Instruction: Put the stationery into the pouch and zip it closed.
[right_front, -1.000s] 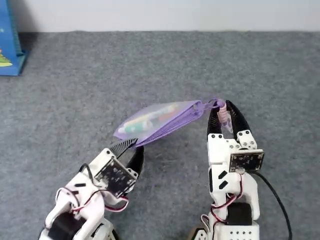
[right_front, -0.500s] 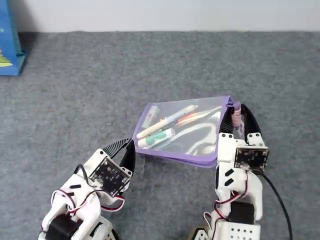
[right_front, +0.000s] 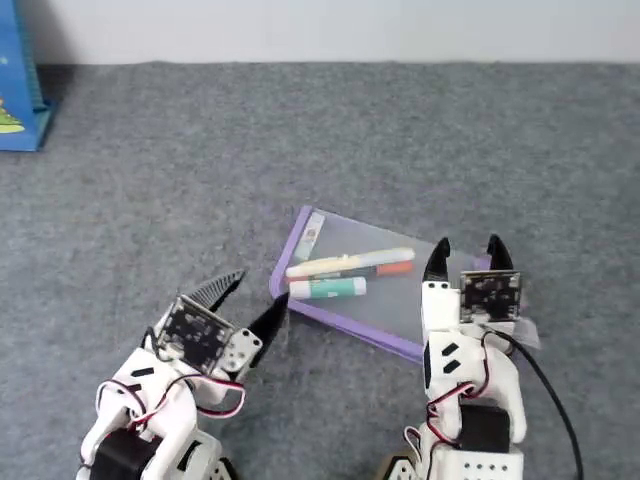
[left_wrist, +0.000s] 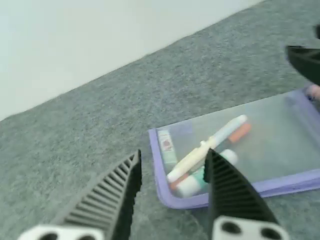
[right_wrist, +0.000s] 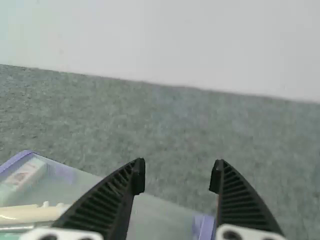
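The clear pouch with purple edging lies flat on the grey carpet, with several pens and markers inside it. My left gripper is open just off the pouch's near left corner, holding nothing. In the left wrist view the pouch and its pens lie just beyond my open left gripper. My right gripper is open above the pouch's right end. In the right wrist view its gripper frames bare carpet, with the pouch below. The zipper's state is not visible.
A blue box stands at the far left edge against the white wall. Grey carpet spreads on all sides of the pouch.
A second ago both grippers held the pouch up by its ends. It has dropped flat, and both grippers have opened, the right one drawing back toward the near edge.
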